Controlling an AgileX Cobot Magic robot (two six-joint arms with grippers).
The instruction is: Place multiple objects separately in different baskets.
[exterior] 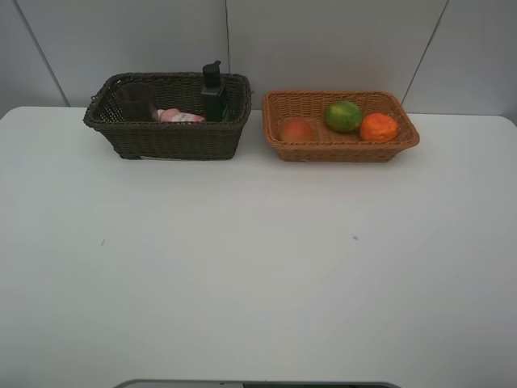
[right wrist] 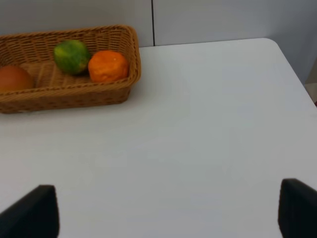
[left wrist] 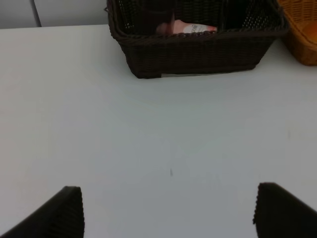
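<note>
The dark brown basket [exterior: 174, 139] holds a pink white-capped bottle [exterior: 179, 116] lying down and a dark green bottle [exterior: 213, 93] standing upright. A dim mauve shape [exterior: 152, 110] beside the pink bottle may be the cup. The light tan basket [exterior: 339, 151] holds the peach-like fruit [exterior: 296, 130], the green citrus [exterior: 343, 115] and the tangerine [exterior: 379, 127]. My left gripper [left wrist: 169, 201] is open and empty over bare table, short of the dark basket [left wrist: 198, 52]. My right gripper [right wrist: 168, 206] is open and empty, short of the tan basket [right wrist: 64, 99]. Neither arm shows in the exterior view.
The white table [exterior: 258, 267] runs from the baskets to the near edge. A grey panelled wall [exterior: 323, 40] stands right behind the baskets. The table's right corner [right wrist: 270, 42] shows in the right wrist view.
</note>
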